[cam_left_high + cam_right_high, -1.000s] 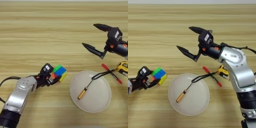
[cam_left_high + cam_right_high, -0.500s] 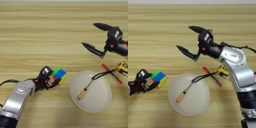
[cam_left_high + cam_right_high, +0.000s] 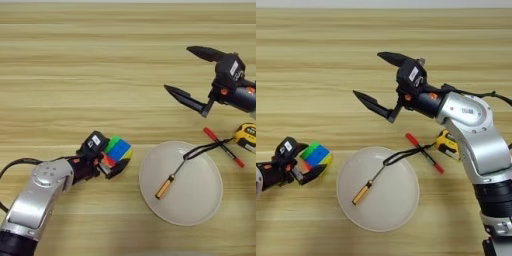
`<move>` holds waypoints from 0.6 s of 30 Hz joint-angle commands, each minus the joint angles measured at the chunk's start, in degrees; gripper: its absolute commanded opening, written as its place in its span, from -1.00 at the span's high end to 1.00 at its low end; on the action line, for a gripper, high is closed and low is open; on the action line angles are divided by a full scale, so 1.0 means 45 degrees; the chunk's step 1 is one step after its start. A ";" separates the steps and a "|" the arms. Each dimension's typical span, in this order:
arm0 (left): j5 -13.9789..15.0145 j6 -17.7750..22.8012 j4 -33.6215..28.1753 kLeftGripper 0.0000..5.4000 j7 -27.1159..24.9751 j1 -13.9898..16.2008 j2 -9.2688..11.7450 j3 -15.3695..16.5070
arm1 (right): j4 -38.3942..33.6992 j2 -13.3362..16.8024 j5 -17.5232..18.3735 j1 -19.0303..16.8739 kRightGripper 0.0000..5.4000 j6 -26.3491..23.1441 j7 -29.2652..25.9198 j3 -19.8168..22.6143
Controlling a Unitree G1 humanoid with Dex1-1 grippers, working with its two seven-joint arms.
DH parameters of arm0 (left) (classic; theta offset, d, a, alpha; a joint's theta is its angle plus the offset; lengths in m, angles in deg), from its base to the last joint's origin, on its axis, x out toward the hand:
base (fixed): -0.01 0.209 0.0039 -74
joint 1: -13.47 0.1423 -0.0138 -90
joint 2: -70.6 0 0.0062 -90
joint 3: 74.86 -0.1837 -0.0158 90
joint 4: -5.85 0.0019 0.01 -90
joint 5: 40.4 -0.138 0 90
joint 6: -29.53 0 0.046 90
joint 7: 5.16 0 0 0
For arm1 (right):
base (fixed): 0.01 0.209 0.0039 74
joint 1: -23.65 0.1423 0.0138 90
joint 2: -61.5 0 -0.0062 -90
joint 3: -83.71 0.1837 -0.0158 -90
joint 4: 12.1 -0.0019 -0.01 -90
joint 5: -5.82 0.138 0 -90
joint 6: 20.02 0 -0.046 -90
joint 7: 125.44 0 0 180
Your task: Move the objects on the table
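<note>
The left gripper has opened around the small multicoloured puzzle cube on the wide light-wood table, just beside the round off-white plate. It is letting go; the cube sits loose between its fingers. The right gripper hovers, spread wide, holding nothing.

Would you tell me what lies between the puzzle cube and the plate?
Nothing: only a bare strip of table separates the puzzle cube, loose between the left gripper's open fingers, from the plate, as both eye views show.
</note>
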 commanded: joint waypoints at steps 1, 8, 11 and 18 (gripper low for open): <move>-0.0230 -0.0446 -0.0232 -0.86 0.0121 0.0022 0.0229 -0.0131 | -0.0062 0.0091 0.0023 0.0356 -1.00 -0.0223 -0.0072 0.0053; -0.0102 -0.0633 -0.0628 -0.99 0.0136 -0.0019 0.0283 -0.0028 | -0.0043 0.0064 0.0031 0.0406 -1.00 -0.0234 -0.0061 0.0028; -0.0162 -0.0788 -0.0814 -0.99 0.0137 -0.0120 0.0351 -0.0026 | -0.0053 0.0044 0.0034 0.0425 -1.00 -0.0251 -0.0051 0.0008; -0.0342 -0.1097 -0.0769 -0.99 0.0006 -0.0526 0.0452 -0.0311 | -0.0091 -0.0029 0.0015 0.0475 -1.00 -0.0304 -0.0013 -0.0059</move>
